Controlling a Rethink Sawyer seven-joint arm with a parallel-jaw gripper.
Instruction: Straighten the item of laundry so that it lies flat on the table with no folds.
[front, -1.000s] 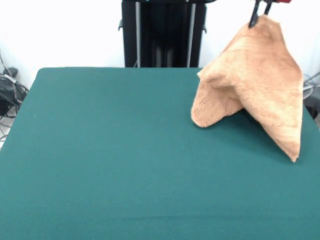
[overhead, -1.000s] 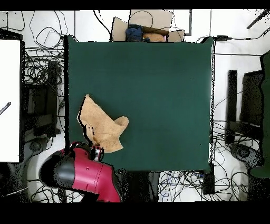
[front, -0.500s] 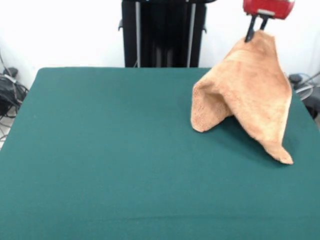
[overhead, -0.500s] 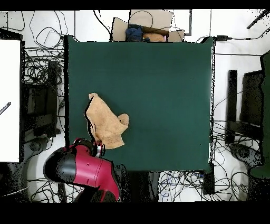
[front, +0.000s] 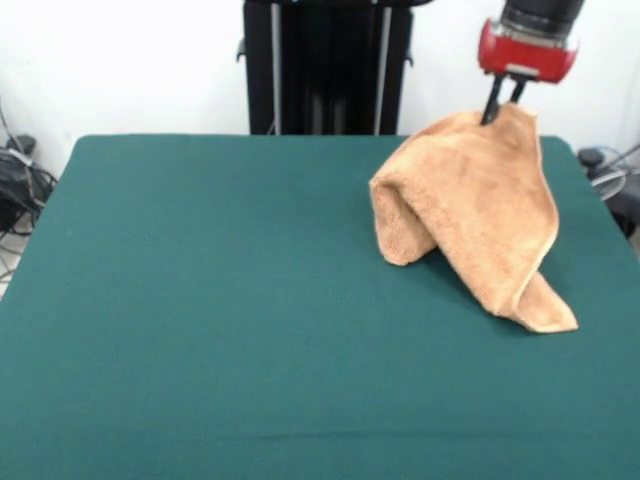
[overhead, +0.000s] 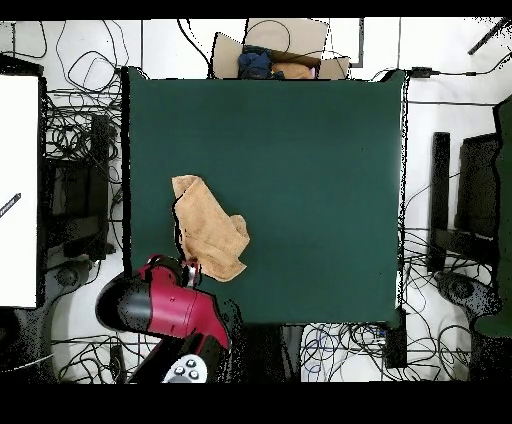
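Note:
The item of laundry (front: 470, 215) is a peach-orange terry towel, bunched and folded, draping from a raised corner down onto the dark green table (front: 220, 300) at the right rear in the front view. My gripper (front: 497, 108) is shut on that top corner, its red and black head just above. One lower end of the towel trails flat on the table toward the front right; a rolled fold rests on the left. From overhead, the towel (overhead: 208, 228) lies near the table's (overhead: 300, 180) lower left, with the red arm (overhead: 165, 305) beside it.
Cables and equipment surround the table on the floor in the overhead view. A cardboard box (overhead: 275, 55) with clothes sits beyond the far edge. The towel is close to the table's right edge in the front view.
The gripper has come down and shifted slightly left with the towel corner. The towel has slackened, more of it now resting on the table, drawn in from the edge.

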